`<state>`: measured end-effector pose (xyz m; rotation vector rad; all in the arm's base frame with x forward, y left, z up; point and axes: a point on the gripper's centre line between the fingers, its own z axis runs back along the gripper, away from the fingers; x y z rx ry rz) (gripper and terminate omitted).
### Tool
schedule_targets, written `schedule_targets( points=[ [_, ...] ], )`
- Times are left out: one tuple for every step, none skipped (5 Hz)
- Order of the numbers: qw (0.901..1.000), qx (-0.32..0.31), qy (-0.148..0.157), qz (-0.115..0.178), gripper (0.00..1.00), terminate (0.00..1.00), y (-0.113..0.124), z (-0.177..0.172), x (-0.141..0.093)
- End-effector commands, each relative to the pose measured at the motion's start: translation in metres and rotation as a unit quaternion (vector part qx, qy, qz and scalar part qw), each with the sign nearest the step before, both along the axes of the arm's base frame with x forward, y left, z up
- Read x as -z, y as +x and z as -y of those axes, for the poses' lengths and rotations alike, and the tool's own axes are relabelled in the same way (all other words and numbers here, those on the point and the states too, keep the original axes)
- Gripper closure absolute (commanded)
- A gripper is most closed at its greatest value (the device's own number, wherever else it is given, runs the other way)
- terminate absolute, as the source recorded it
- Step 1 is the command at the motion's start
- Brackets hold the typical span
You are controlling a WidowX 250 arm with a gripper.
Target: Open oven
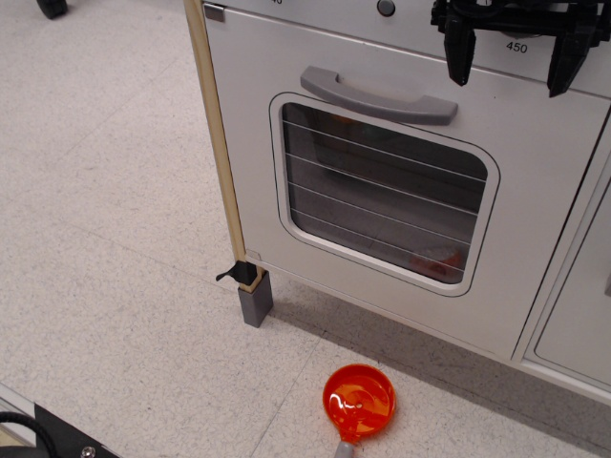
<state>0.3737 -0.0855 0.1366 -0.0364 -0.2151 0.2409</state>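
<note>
The white toy oven (pixel 286 67) fills the upper right of the view. Its door is shut flat against the front, with a grey bar handle (pixel 378 95) near the top and a rounded window (pixel 382 191) crossed by thin horizontal lines. A dark knob (pixel 386 8) shows at the top edge on the panel above the door. My black gripper (pixel 516 72) hangs at the top right, in front of the panel by the "450" mark, above and to the right of the handle's right end. Its two fingers (pixel 458 52) are spread apart with nothing between them.
An orange translucent ladle or cup (pixel 359 403) lies on the speckled floor in front of the oven. A wooden side post (pixel 218 143) with a grey foot (pixel 256 298) edges the oven's left. A narrower white cabinet door (pixel 578 315) stands to the right.
</note>
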Motion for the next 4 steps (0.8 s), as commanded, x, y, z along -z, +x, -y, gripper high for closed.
schedule_targets(
  points=[
    [1.0,0.0,0.0,0.0,0.0,0.0,0.0,0.0,0.0],
    [0.9999,0.004,-0.011,0.009,0.0,0.0,-0.018,-0.013,-0.014],
    [0.9995,0.017,-0.02,0.015,0.0,0.0,-0.04,-0.025,-0.024],
    [0.9993,-0.011,-0.018,0.032,0.0,0.0,-0.054,-0.035,-0.021]
  ],
)
